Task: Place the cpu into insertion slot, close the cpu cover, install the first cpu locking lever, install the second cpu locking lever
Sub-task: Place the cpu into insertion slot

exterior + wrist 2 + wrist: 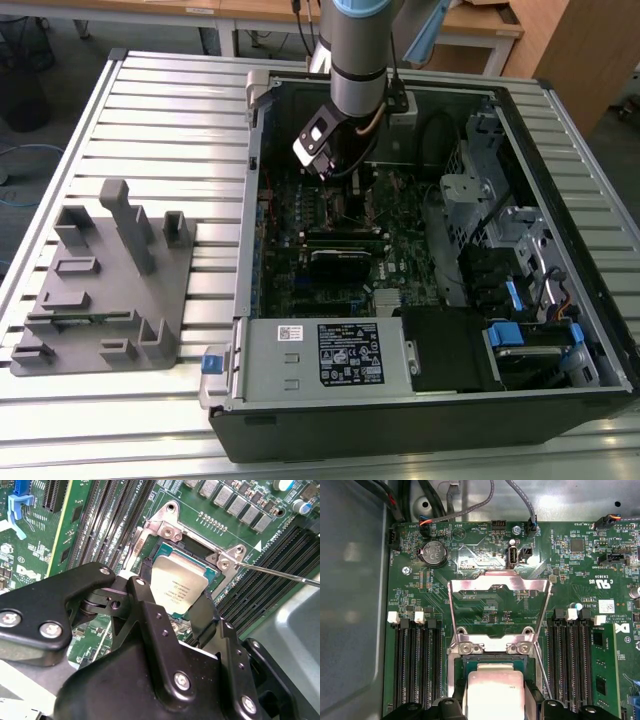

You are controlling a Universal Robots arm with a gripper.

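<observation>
In both wrist views the cpu [177,587] [492,690], a pale silver square chip, lies at the insertion slot [149,562], whose dark rim and green edge show around it. My gripper [172,597] [494,706] straddles the chip, a black finger [145,607] pressed against each of two opposite sides. I cannot tell whether the chip is fully seated. The cpu cover [497,586], a silver frame plate, is swung open away from the socket. One thin wire locking lever [280,573] [543,672] stands raised beside the socket. In the exterior view my gripper [340,185] is low inside the case.
Long black memory slots [415,665] flank the socket on both sides. The open computer case [420,415] holds a grey power supply [330,355] at its front and a drive cage [500,230] at the exterior view's right. A grey parts fixture [100,290] lies on the slatted table.
</observation>
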